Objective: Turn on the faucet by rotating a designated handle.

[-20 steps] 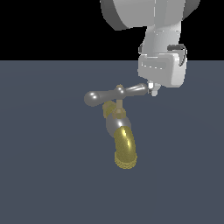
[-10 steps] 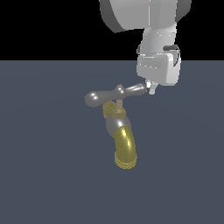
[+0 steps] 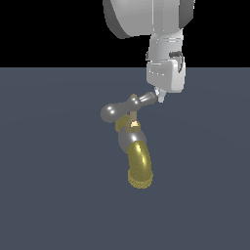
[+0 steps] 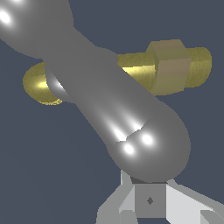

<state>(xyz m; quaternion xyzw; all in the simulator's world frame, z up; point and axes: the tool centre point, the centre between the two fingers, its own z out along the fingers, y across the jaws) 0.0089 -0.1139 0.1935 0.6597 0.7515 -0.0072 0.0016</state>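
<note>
The faucet [image 3: 132,139] stands in the middle of the exterior view, with a silver-grey body and a brass-gold curved spout [image 3: 139,168] pointing down and toward the camera. Its silver crossbar handle [image 3: 128,106] lies across the top, tilted up toward the exterior view's right. My gripper [image 3: 159,97] hangs just right of it, fingers together, tips touching the handle's right bulbous end. In the wrist view the handle [image 4: 109,100] fills the frame, its rounded end right against my fingertips [image 4: 149,200], with brass parts of the faucet [image 4: 173,65] behind it.
The faucet sits on a flat dark grey-blue floor [image 3: 53,195] that spreads all around it. The arm's white wrist [image 3: 165,73] comes down from the top of the exterior view.
My gripper has moved toward the exterior view's left, pushing the handle's right end. The crossbar has turned about its stem and looks shorter from this side.
</note>
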